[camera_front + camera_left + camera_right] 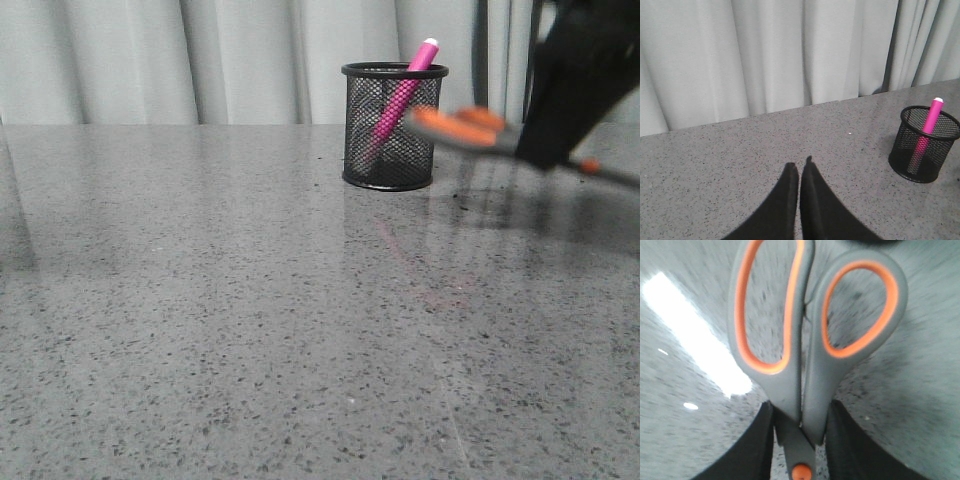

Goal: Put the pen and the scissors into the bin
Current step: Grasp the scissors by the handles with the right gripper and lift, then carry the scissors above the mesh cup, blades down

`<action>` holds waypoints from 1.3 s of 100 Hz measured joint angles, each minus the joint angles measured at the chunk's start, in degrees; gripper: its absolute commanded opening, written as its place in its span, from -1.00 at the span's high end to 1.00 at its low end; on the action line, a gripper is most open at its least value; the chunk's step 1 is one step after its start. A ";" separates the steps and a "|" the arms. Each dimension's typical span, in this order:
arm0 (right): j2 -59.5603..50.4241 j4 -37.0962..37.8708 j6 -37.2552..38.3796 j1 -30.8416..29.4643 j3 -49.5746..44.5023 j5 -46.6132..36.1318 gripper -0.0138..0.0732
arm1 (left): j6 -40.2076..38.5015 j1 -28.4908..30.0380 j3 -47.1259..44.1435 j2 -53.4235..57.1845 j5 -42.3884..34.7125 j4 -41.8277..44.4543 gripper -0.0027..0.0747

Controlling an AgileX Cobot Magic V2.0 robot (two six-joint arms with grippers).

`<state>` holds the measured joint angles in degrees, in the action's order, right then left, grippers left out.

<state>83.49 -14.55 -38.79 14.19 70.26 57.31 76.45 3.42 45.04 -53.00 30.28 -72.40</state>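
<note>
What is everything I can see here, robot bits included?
Black wire-mesh pen cup: one, black, standing upright on the table near the curtain.
Magenta-pink marker: one, pink with a white tip, leaning inside the cup, its top above the rim.
Scissors with grey handles and orange loop linings: one, grey and orange, held above the table, right of the cup.
Speckled stone-look table: one, grey.
Pleated curtain: one, pale grey, behind the table.
Left gripper: one, black, fingers together, holding nothing, above the table.
Right gripper: one, black, clamped on the scissors near the pivot.
</note>
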 measured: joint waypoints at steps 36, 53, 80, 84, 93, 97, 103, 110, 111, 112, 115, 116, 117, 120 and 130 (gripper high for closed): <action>-20.46 -17.62 -0.10 2.34 -14.44 -37.14 0.86 | 0.00 0.00 0.00 0.00 0.00 -0.80 0.98; -17.52 -20.15 -0.20 8.29 -14.84 -55.02 0.86 | 0.00 0.00 0.00 0.00 0.00 -1.23 0.98; -5.74 -21.61 1.90 12.61 -13.84 -79.44 0.86 | 0.00 0.00 0.00 0.00 0.00 -1.25 0.98; -4.43 -21.61 2.85 12.73 -13.21 -81.41 0.86 | 0.00 0.00 0.00 0.00 0.00 -1.35 0.98; -1.06 -20.71 6.36 12.85 -11.95 -85.08 0.86 | 0.00 0.00 0.00 0.00 0.00 -1.35 0.98; 0.48 -19.69 8.24 12.85 -11.40 -86.22 0.86 | 0.00 0.00 0.00 0.00 0.00 -1.35 0.98; 2.68 -16.87 10.94 12.85 -10.41 -87.01 0.86 | 0.00 0.00 0.00 0.00 0.00 -1.35 0.98; 5.01 -13.72 13.30 12.95 -9.44 -87.69 0.86 | 0.00 0.00 0.00 0.00 0.00 -1.35 0.98; 5.23 -13.52 13.46 12.95 -9.40 -87.86 0.86 | 0.00 0.00 0.00 0.00 0.00 -1.35 0.98; 5.44 -13.12 13.59 12.95 -9.31 -88.05 0.86 | 0.00 0.00 0.00 0.00 0.00 -1.35 0.98; 6.48 -12.49 14.05 12.95 -9.04 -88.41 0.86 | 0.00 0.00 0.00 0.00 0.00 -1.35 0.98; 6.67 -12.36 14.22 13.06 -9.05 -88.63 0.86 | 0.00 0.00 0.00 0.00 0.00 -1.35 0.98; 7.06 -12.20 14.36 13.06 -9.05 -88.64 0.86 | 0.00 0.00 0.00 0.00 0.00 -1.35 0.98; 7.77 -11.95 14.63 13.06 -9.04 -89.13 0.86 | 0.00 0.00 0.00 0.00 0.00 -1.35 0.98; 10.05 -11.46 14.92 13.06 -8.93 -89.63 0.86 | 0.00 0.00 0.00 0.00 0.00 -1.35 0.98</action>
<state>93.53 -26.02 -23.88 27.26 61.33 -32.32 76.45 3.42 45.04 -53.00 30.28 -73.75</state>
